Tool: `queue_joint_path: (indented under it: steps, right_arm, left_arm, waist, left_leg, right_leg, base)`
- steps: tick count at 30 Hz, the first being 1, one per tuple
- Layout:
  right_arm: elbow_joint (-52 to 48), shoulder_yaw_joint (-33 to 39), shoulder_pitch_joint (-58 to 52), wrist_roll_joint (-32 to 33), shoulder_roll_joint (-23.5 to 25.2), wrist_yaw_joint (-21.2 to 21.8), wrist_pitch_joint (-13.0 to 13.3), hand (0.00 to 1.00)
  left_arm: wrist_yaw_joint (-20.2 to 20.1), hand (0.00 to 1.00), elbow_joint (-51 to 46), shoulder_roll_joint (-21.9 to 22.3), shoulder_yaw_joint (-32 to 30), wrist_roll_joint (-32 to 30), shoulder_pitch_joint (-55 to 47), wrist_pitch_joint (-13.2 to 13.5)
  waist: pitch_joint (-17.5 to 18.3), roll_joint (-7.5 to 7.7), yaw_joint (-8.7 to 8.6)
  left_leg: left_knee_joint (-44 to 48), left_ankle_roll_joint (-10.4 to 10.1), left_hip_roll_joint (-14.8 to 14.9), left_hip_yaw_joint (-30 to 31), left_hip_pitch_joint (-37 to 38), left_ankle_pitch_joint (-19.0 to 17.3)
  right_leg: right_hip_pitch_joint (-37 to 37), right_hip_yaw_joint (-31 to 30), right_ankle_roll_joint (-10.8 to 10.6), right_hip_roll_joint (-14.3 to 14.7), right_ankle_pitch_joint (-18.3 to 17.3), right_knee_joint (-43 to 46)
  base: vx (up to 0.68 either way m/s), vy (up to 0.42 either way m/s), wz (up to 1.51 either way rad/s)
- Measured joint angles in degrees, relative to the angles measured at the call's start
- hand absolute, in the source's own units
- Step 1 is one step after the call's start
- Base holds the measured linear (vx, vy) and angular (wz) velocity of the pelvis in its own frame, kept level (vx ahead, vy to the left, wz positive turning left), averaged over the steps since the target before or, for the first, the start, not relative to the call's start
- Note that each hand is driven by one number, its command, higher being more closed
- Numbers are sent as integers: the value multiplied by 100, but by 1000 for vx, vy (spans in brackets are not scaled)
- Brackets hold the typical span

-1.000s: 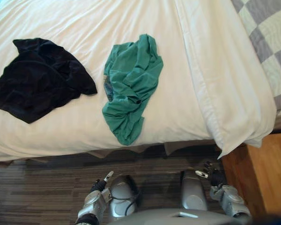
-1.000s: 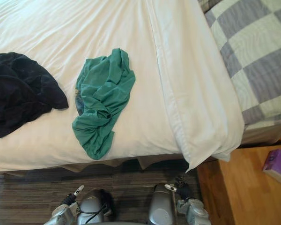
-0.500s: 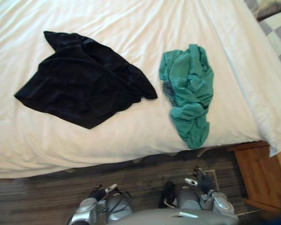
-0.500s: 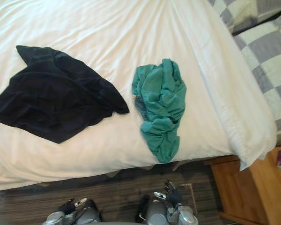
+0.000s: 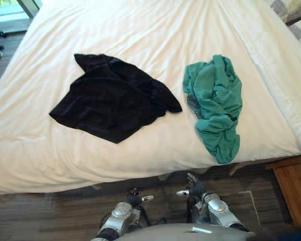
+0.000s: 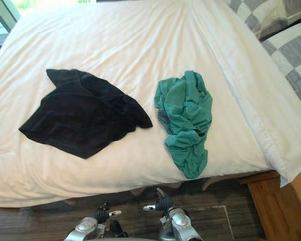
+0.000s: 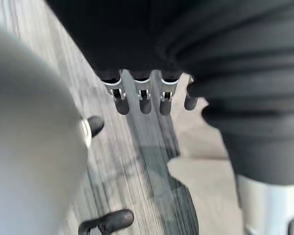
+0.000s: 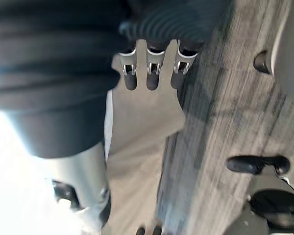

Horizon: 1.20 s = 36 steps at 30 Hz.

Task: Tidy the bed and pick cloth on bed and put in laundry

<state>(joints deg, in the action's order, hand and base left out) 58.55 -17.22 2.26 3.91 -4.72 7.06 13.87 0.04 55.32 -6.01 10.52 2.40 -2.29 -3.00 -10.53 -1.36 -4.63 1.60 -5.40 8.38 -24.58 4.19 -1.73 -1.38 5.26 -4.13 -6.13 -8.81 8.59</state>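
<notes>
Quilt (image 6: 291, 50) is cut off at the corner; palms are hidden in head views. Left hand (image 5: 135, 197) and right hand (image 5: 194, 190) are held low over the floor (image 5: 50, 216), fingers straight, nothing gripped. Black cloth (image 5: 113, 98) and green cloth (image 5: 216, 108) are laid apart on bed (image 5: 140, 30). View is shifted since earlier; cloths are unmoved

Left robot hand (image 5: 135, 197) and right robot hand (image 5: 195, 190) hang low, fingers relaxed.

I count 2 cloths lying past my left hand (image 5: 135, 197) and right hand (image 5: 193, 190): 1 black cloth (image 5: 113, 98), 1 green cloth (image 5: 216, 106), on 1 bed (image 5: 140, 30).
</notes>
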Motion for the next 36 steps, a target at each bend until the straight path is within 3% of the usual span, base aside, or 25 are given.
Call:
queue_joint_path:
  steps: [6, 10, 16, 20, 21, 24, 28, 29, 36]
  right_arm:
    - [288, 131, -15, 172, -82, 0, -4, 0]
    - [328, 349, -40, 462, -80, 20, -72, 0]
    - [316, 995, -256, 1036, -107, -165, -311, 0]
    - [380, 1481, -466, 1320, -165, -505, -539, 0]
    - [387, 1812, -518, 1589, -120, -687, -622, 0]
    - [383, 2478, -680, 1982, -103, -968, -666, 0]
    - [355, 3940, -974, 2362, -394, -1247, -626, 0]
    - [246, 4490, -1096, 2399, -622, -1330, -551, 0]
    - [-690, 6180, -1328, 2269, -1689, -1523, -13, 0]
  left_arm:
    - [-143, 0, 60, -19, -240, -203, -133, 224]
    - [-90, 0, 176, 10, -429, -35, -154, 218]
    - [271, 0, 405, 34, -497, 978, -179, 65]
    - [660, 0, 450, 60, -784, 1973, -257, -30]
    - [896, 0, 450, 68, -970, 2347, -312, -31]
    - [1224, 0, 464, 93, -1243, 2644, -377, -54]
    - [1674, 0, 356, 13, -2344, 2929, -501, -15]
    - [1815, 0, -21, -104, -2759, 2965, -582, -6]
    - [1867, 0, -1373, -1214, -4107, 2954, -651, 297]
  waist:
    - [129, 38, 84]
    - [201, 68, 88]
    - [322, 1, 57]
    - [327, -7, 78]
    - [334, -18, 76]
    - [345, -32, 76]
    - [368, -28, 73]
    - [396, -15, 73]
    - [636, 56, 41]
  left_leg:
    - [-265, -6, -65, -19, 303, -9]
    - [-303, -29, -77, -212, 412, -69]
    - [-323, -37, -85, -349, 497, -119]
    - [-324, -37, -90, -299, 478, -119]
    - [-324, -37, -92, -298, 468, -119]
    - [-324, -37, -95, -287, 475, -119]
    - [-322, -37, -98, -285, 479, -118]
    - [-321, -36, -104, -270, 477, -117]
    - [-378, -7, -157, -83, 330, -83]
  right_leg:
    - [189, -42, -39, -9, 69, -135]
    - [197, -169, -83, 3, 163, -229]
    - [436, -196, -125, 24, 457, -767]
    - [598, -83, -136, 20, 607, -1081]
    - [608, -66, -137, 19, 636, -1131]
    - [689, 34, -144, 17, 715, -1260]
    - [699, 54, -144, 10, 746, -1269]
    - [705, 85, -143, -2, 748, -1270]
    - [702, 348, -135, -48, 822, -1408]
  base:
    - [-30, 42, -5]
    - [-16, 31, -26]
    - [8, 4, -12]
    - [-3, -29, 5]
    - [-14, -33, 2]
    - [-27, -39, 2]
    - [-44, -38, 1]
    - [-71, -44, 5]
    - [-72, -40, 12]
